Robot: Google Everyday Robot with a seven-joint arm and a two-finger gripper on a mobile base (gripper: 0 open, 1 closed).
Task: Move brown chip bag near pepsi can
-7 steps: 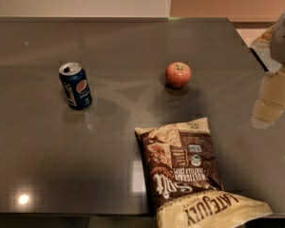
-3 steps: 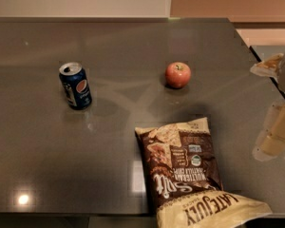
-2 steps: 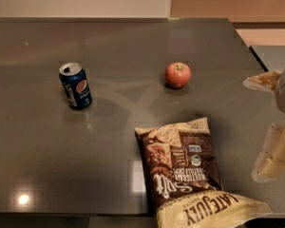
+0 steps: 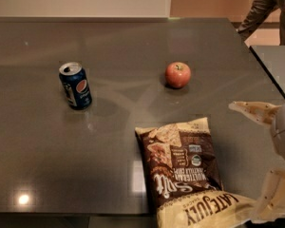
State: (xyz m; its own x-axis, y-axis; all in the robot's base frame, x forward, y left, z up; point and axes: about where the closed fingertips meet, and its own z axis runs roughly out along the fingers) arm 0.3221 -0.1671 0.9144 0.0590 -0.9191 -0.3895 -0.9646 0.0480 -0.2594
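Cream two-finger hand, fingers spread, hangs at the right edge of the dark grey worktop, beside the flat dark brown crinkly chip bag; bare surface lies open between bag and small blue pepsi can; round red apple stands farther back, clear of that lane.

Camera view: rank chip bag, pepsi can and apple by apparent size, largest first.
1. Dark brown crinkly chip bag with cream-yellow end: largest by far, also nearest the camera.
2. Dark blue Pepsi can.
3. Round red apple: looks smaller, sits slightly farther back.
Gripper is at the right edge beside the bag, jaws open.
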